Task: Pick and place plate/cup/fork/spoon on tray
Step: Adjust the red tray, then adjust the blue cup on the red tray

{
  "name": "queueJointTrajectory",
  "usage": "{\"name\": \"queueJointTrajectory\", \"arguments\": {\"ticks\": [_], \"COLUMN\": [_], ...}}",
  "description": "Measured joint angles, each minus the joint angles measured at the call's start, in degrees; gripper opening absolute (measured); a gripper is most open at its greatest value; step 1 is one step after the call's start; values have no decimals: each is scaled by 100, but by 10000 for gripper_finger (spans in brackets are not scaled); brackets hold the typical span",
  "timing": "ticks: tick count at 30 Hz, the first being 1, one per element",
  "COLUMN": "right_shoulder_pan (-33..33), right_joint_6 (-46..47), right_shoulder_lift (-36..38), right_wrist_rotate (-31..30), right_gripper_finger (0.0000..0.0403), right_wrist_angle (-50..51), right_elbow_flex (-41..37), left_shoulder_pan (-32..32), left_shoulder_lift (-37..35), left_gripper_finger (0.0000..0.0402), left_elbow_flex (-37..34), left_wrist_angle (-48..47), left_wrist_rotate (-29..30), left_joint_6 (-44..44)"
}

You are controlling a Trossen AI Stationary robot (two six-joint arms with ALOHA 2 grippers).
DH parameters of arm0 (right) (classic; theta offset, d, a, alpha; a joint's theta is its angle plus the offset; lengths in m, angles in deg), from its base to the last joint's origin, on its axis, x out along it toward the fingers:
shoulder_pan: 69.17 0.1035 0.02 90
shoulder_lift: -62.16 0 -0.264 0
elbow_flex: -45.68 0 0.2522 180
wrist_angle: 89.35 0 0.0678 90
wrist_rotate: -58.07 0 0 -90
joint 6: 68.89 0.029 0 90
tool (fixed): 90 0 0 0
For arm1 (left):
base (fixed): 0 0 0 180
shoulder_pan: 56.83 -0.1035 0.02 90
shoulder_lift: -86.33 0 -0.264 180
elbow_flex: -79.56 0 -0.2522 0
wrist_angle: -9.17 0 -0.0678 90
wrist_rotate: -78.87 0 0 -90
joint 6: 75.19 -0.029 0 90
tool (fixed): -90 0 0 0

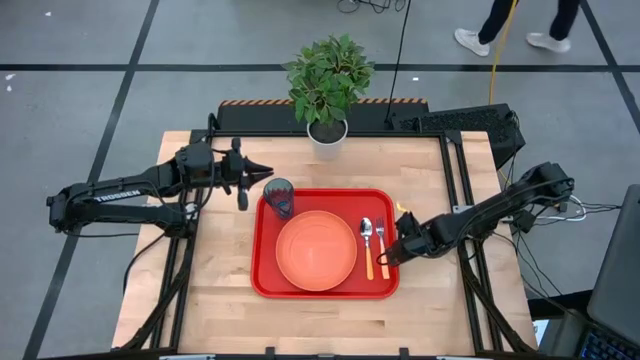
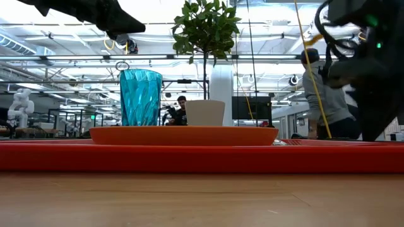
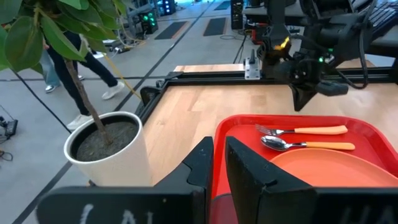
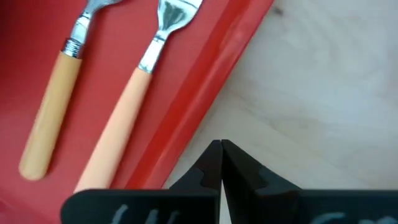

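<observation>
The red tray [image 1: 270, 285] lies mid-table. On it sit the orange plate [image 1: 316, 250], flat on its base, and the teal cup [image 1: 280, 197], upright in the far left corner. The spoon [image 1: 367, 243] and fork [image 1: 381, 245] lie side by side near the tray's right rim, handles toward the near edge. My left gripper [image 1: 266, 169] hovers above the table just beyond the tray's far left corner, a narrow gap between its fingers [image 3: 202, 162] and nothing in it. My right gripper [image 4: 221, 148] is shut, pointing steeply down over bare wood just outside the right rim, beside the fork's handle [image 4: 124, 106].
A white pot with a green plant [image 1: 328, 130] stands at the table's far edge, close to my left gripper. A black device [image 1: 460, 120] sits at the far right corner. Bare wood [image 1: 320, 320] runs along the near edge. People walk on the floor beyond the table.
</observation>
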Motion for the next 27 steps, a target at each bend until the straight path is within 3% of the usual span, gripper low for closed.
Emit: {"name": "queueJointTrajectory", "arguments": {"ticks": [7, 11, 16, 21, 24, 27], "right_shoulder_pan": [0, 0, -2, -2, -29, -117], "right_joint_6": [-592, -2062, -4601, -6938, -7440, -7303], "right_shoulder_lift": [125, 231, 547, 1198, 1846, 2621], "right_wrist_rotate": [4, -524, -1387, -963, -619, -591], "right_gripper_finger": [0, 0, 0, 0, 0, 0], "right_wrist_angle": [1647, 1704, 153, -2356, -3250, -3458], "right_elbow_flex": [1095, 1620, 1710, 1191, 647, -57], "left_shoulder_pan": [2, 2, 0, -7, -49, -106], "left_shoulder_lift": [2, 2, 2, -144, -455, -888], "left_gripper_finger": [47, 47, 47, 46, 46, 46], "left_elbow_flex": [0, 0, 0, 0, 0, 0], "left_wrist_angle": [-116, -125, -137, -237, -422, -746], "left_wrist_rotate": [-76, -160, -698, -918, -926, -926], "left_joint_6": [3, 11, 62, 46, 45, 77]}}
